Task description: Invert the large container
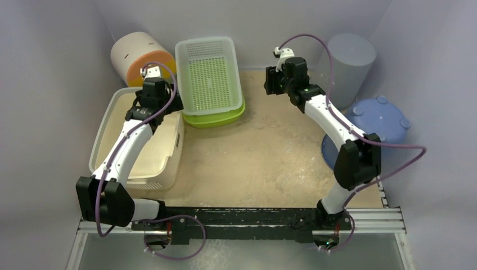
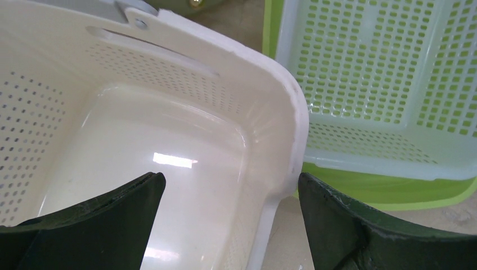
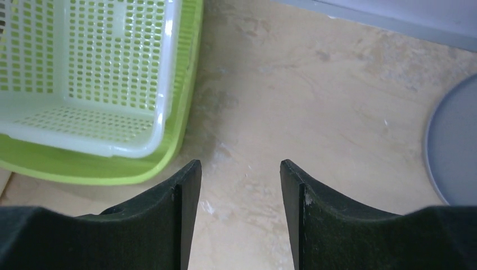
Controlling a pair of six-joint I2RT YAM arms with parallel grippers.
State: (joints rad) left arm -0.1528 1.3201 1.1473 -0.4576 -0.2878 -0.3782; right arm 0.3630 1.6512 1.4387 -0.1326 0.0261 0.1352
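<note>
Though the sandy counter carries several pieces of plasticware, the biggest is the large container, a cream tub with perforated walls that stands upright, mouth up, on the left side. One rounded corner of its rim runs up between the left fingers, which are spread wide apart: one finger hangs over the glossy inside, the other outside the wall, and neither can be seen touching the plastic. Just past that outer finger lies a pale perforated basket, nested in a lime-green tray; the pair sits just beside the container's wall, with a sliver of counter showing between them close to the finger. Well off to the right of the right fingers rests a blue tub with round knobs on its upper face. A grey cylinder stands upright to the right of those fingers, its curved edge showing at the side of the right wrist view. Beyond the left fingers and a little to their left, a cream cylinder with an orange rim lies on its side. Smallest are the right fingers themselves, parted with only bare counter between them, the near corner of the basket and tray ahead to their left
</note>
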